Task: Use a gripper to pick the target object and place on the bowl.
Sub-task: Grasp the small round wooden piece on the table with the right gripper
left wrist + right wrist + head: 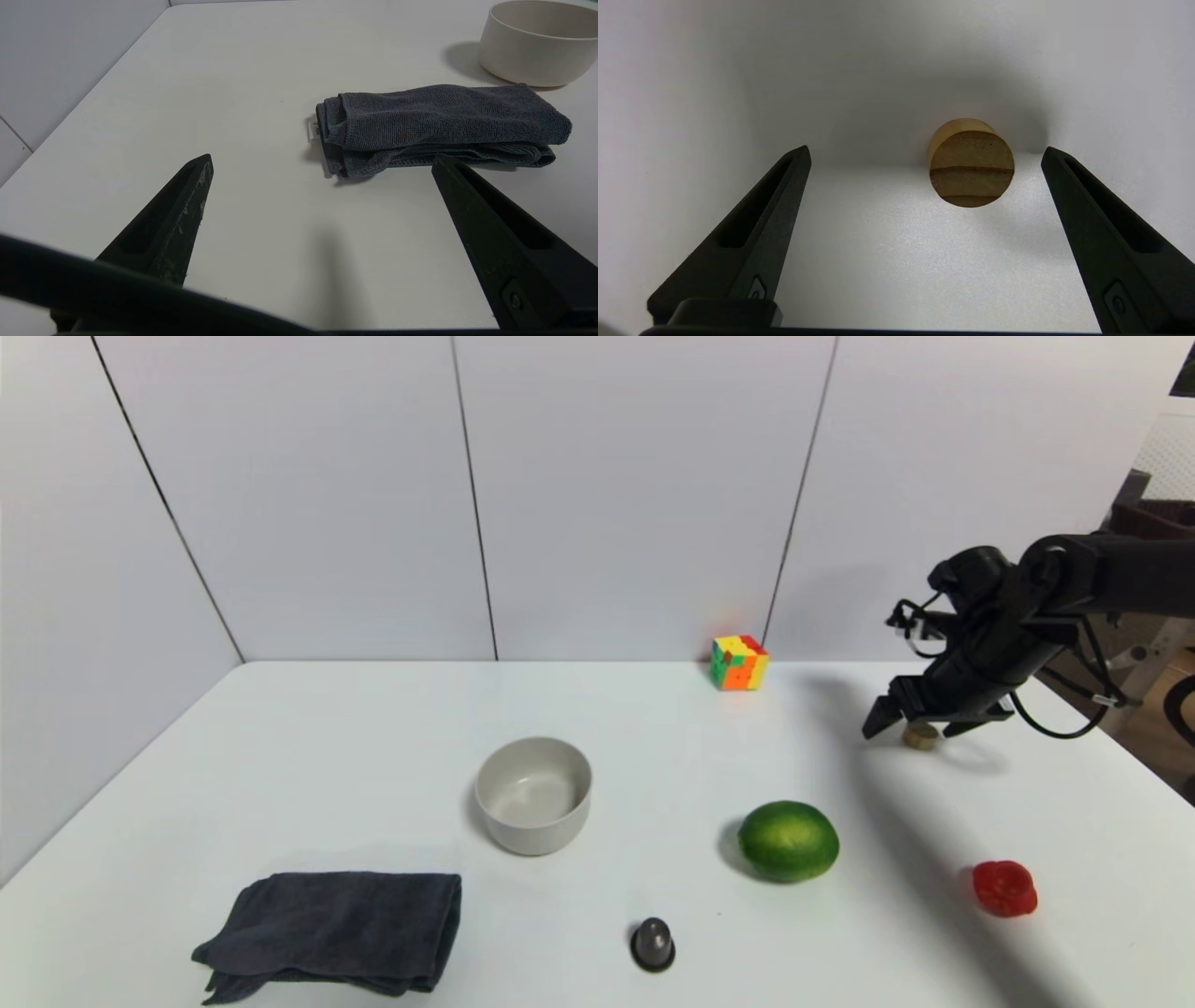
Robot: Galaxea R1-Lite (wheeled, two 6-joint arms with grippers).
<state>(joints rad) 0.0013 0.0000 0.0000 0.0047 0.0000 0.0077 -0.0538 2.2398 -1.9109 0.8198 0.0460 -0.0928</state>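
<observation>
The right gripper [924,154] hangs low over the far right of the table [373,747], jaws spread wide with nothing held between them yet. The small tan wooden piece [971,163] sits on the table between the tips and off-centre, nearer one finger. If the jaws close from here, I'd expect that finger to strike first and nudge or roll it away. The grey bowl [534,793] waits well apart, mid-table. The left gripper [322,158] idles open near the dark folded cloth [444,123].
</observation>
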